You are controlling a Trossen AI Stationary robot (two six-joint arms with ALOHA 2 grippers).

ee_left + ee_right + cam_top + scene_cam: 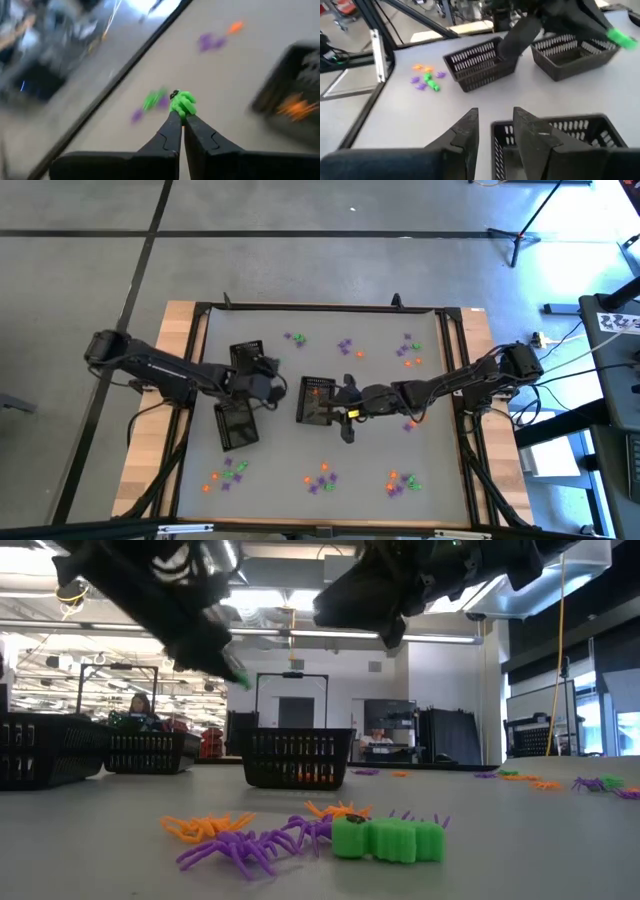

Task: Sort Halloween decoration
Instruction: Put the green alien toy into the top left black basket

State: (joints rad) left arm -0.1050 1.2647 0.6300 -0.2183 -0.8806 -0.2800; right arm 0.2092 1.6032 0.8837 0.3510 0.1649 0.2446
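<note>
The left gripper was clamped shut on a small green trinket, pinched at the very tips of its fingers; in the high view this gripper stood above the table between the two left-hand black trays and the middle tray; the low view showed the same green piece carried clear of the table surface. The right gripper stood with its fingers parted and nothing between them, directly over the right-hand side of the middle tray; orange pieces lay inside that tray. The upper left tray and the lower left tray sat near one another on the left half of the table; their contents could not be made out.

The remaining Halloween decoration lay loose in small clusters of orange, purple and green; three clusters lay along the table's far side, and three along the near side; one purple and orange pair lay by the right arm. In the low view, purple spiders, orange spiders and a green block-shaped piece lay touching in one heap close to the camera. People showed faintly in the room beyond the table.
</note>
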